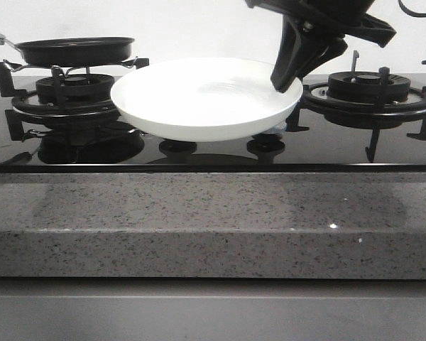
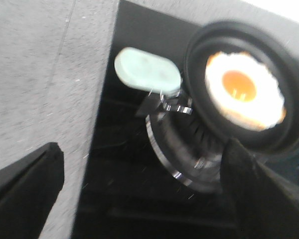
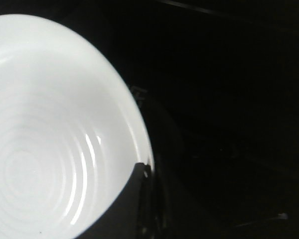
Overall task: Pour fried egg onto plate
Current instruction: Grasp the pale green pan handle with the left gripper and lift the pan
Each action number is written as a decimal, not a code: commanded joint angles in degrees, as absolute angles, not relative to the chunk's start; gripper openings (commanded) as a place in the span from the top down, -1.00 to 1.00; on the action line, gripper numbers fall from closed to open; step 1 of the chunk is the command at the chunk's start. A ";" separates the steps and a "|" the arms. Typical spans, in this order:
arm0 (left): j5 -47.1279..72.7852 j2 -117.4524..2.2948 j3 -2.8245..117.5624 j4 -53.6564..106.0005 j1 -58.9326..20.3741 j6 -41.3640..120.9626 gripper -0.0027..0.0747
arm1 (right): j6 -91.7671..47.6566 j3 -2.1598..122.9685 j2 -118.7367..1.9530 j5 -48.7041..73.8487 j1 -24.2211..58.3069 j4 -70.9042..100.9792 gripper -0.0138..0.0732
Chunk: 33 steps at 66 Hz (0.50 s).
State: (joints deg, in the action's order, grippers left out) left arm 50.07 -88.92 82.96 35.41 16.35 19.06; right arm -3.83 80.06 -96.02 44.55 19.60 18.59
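The fried egg (image 2: 244, 89), white with an orange yolk, lies in the black frying pan (image 2: 199, 59). That pan (image 1: 74, 50) rests on the left burner, and the egg is hidden from the front view. My left gripper (image 2: 142, 199) is open, short of the pan's pale green handle (image 2: 147, 69), and does not show in the front view. The white plate (image 1: 199, 96) hangs just above the hob between the burners. My right gripper (image 1: 287, 79) is shut on its right rim. In the right wrist view the plate (image 3: 50, 124) is empty, with my gripper (image 3: 144, 194) on its edge.
A black glass hob carries a left burner grate (image 1: 64, 96) and a right burner grate (image 1: 369, 89). Two control knobs (image 1: 266, 145) sit under the plate. A grey speckled stone counter (image 1: 199, 220) runs along the front.
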 commanded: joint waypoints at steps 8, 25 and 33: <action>48.31 -94.55 85.79 59.19 19.81 25.62 -0.69 | -3.98 81.38 -93.81 42.22 19.27 19.00 0.84; 49.46 -101.48 85.79 76.70 19.57 32.07 -0.69 | -3.98 81.38 -93.81 42.22 19.27 19.00 0.84; 49.57 -104.24 85.79 83.87 19.58 33.84 -0.62 | -3.98 81.38 -93.81 42.22 19.27 19.00 0.84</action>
State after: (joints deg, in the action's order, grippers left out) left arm 49.39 -105.50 83.85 75.07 19.83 32.11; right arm -3.83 80.06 -96.02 44.55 19.60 18.59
